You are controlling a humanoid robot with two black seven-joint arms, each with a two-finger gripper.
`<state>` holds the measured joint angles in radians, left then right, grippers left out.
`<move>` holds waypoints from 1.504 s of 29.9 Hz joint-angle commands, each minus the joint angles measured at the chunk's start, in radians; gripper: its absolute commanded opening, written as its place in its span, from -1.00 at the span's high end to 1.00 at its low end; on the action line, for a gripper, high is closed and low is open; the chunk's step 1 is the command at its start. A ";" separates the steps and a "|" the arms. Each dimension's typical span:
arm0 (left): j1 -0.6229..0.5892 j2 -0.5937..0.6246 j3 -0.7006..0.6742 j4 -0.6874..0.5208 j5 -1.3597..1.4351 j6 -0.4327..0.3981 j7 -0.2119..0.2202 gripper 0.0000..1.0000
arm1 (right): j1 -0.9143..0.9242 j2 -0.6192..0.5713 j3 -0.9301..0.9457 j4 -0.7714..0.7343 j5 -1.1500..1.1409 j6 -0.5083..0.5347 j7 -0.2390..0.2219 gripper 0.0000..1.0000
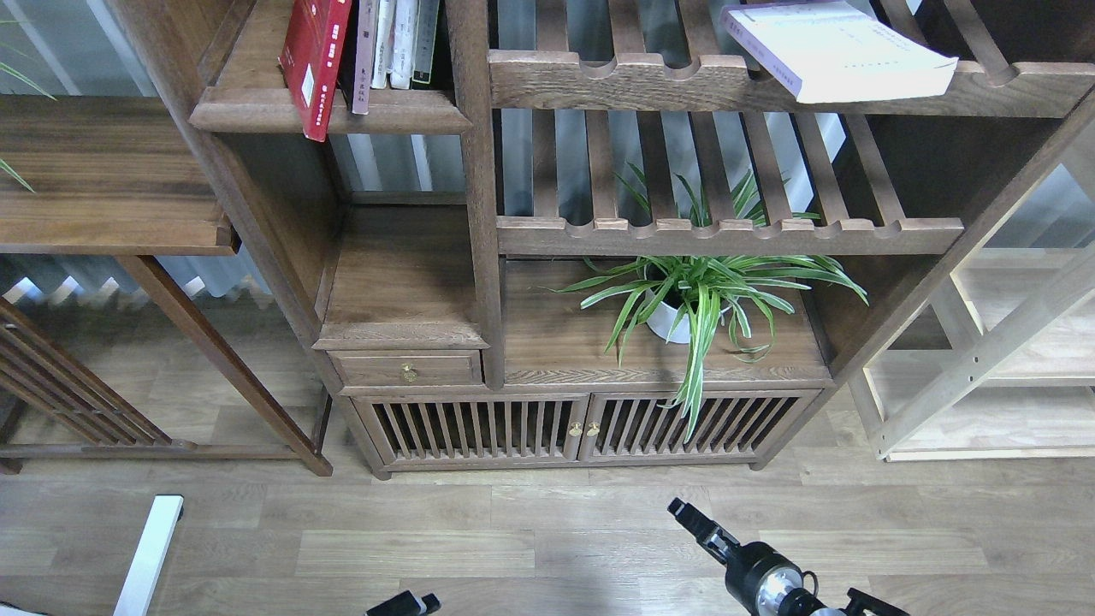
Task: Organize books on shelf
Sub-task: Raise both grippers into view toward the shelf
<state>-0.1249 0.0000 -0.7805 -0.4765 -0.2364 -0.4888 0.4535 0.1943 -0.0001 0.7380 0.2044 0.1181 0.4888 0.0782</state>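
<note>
The bright red book (313, 60) stands on the narrow dark-brown shelf (402, 109) at the top left, leaning and sticking out over its moulded front edge. Thin pale-spined books (395, 43) stand to its right. The thick white-lavender book (843, 53) lies flat on the upper slatted shelf at the top right, overhanging the scalloped rail. I cannot make out the dark maroon book. My right gripper (687, 514) is low over the floor, far below the books, seen small and dark. Only the tip of my left gripper (404, 604) shows at the bottom edge.
A potted spider plant (684, 299) stands on the cabinet top under the lower slatted shelf (727, 233). Below are a small drawer (407, 370) and slatted doors (582, 428). A pale wood rack (984, 376) is at the right, a dark side table (103, 180) at the left.
</note>
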 commanded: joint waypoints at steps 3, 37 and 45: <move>0.008 0.000 0.000 -0.004 -0.047 0.000 -0.007 -0.98 | -0.001 0.000 0.047 0.046 0.000 0.000 0.000 -1.00; -0.036 0.008 -0.005 -0.005 -0.049 0.000 -0.010 -0.98 | 0.008 0.000 0.057 0.121 -0.006 0.000 -0.011 -0.99; -0.038 0.005 -0.006 -0.011 -0.050 0.000 -0.010 -0.98 | 0.083 0.000 0.070 0.151 -0.043 0.000 0.000 -0.99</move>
<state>-0.1615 0.0058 -0.7848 -0.4874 -0.2868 -0.4888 0.4436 0.2584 0.0000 0.7978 0.3305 0.0730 0.4887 0.0709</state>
